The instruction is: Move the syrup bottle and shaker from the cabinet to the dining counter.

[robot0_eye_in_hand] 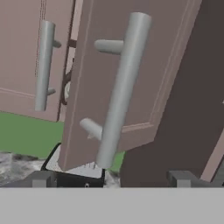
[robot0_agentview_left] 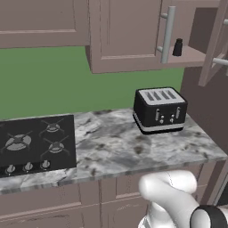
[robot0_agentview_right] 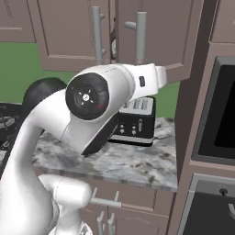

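Note:
The small black shaker point(robot0_agentview_left: 177, 47) stands on the inner shelf of the brownish-mauve cabinet point(robot0_agentview_left: 124, 53), seen between its two doors. A sliver of the dark syrup bottle point(robot0_eye_in_hand: 66, 89) with its pale label shows through the gap between the doors. The right door point(robot0_eye_in_hand: 131, 65) stands partly open, its long grey bar handle point(robot0_eye_in_hand: 119, 92) straight ahead of my gripper point(robot0_eye_in_hand: 113, 179). The gripper is open, its fingertips point(robot0_eye_in_hand: 41, 179) spread wide below the handle and holding nothing. The dining counter is out of view.
A black toaster point(robot0_agentview_left: 160, 110) sits on the marbled counter point(robot0_agentview_left: 111, 151) below the cabinet, with a black stove point(robot0_agentview_left: 35, 142) to its left. A tall unit with a dark oven point(robot0_agentview_right: 220, 110) rises at the right. The left door's handle point(robot0_agentview_left: 168, 34) juts out.

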{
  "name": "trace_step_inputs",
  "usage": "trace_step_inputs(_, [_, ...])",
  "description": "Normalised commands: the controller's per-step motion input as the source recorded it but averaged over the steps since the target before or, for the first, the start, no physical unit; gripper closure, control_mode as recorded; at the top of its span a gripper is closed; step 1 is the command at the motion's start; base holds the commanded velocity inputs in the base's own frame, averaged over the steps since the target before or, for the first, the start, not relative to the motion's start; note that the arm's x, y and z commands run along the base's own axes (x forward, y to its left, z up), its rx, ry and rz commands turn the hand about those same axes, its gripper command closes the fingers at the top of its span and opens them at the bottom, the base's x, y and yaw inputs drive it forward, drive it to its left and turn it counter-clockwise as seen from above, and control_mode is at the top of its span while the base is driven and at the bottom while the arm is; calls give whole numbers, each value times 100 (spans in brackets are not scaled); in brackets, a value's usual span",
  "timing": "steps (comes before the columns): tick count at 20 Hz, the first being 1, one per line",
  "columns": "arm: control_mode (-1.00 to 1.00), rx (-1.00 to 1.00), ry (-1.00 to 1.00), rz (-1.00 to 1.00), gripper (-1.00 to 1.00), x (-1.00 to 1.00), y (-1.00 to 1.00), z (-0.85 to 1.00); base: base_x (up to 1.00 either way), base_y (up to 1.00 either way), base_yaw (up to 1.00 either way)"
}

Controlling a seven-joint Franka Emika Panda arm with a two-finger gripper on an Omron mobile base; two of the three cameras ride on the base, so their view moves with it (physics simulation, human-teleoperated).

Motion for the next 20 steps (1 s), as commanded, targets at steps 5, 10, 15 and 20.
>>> trace_step_inputs(5, [-100, -45, 0, -25, -100, 10, 100, -13, 0, 0, 0])
trace_step_inputs(10, [-100, -46, 7, -35, -100, 78, 90, -32, 0, 0, 0])
trace_step_inputs(15, [-100, -38, 7, -38, -100, 100, 33, -23, 0, 0, 0])
trace_step_inputs(20, [-100, -33, 12, -38, -100, 98, 4, -3, 0, 0, 0])
